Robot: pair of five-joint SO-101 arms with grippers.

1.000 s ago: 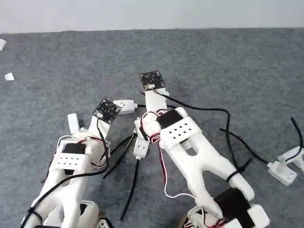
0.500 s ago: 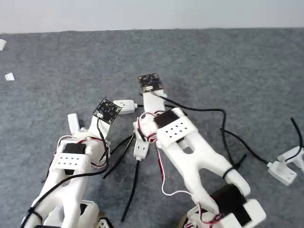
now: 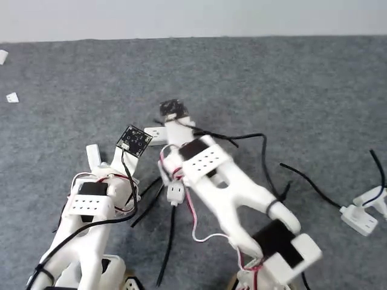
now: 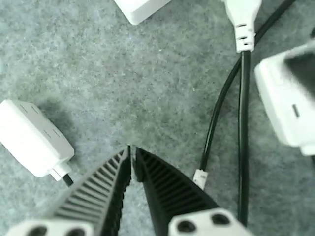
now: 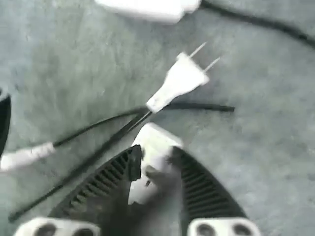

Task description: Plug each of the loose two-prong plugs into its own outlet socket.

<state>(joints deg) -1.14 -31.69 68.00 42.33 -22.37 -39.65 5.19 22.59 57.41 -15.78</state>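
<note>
Nothing is plugged in yet, as far as the views show. The right gripper is opening over a white block, which looks like a socket body, just above the grey table near its middle. Just beyond it lies a loose plug on a black cord, both prongs bare and pointing towards a socket that it does not touch. The left gripper hangs with its jaws pressed together on nothing, a spare socket lying just beside it on the table. Two more white ends, probably sockets, sit close together by the table's right edge. I judge the whole job is left: each plug has to be lined up and pushed home.
</note>
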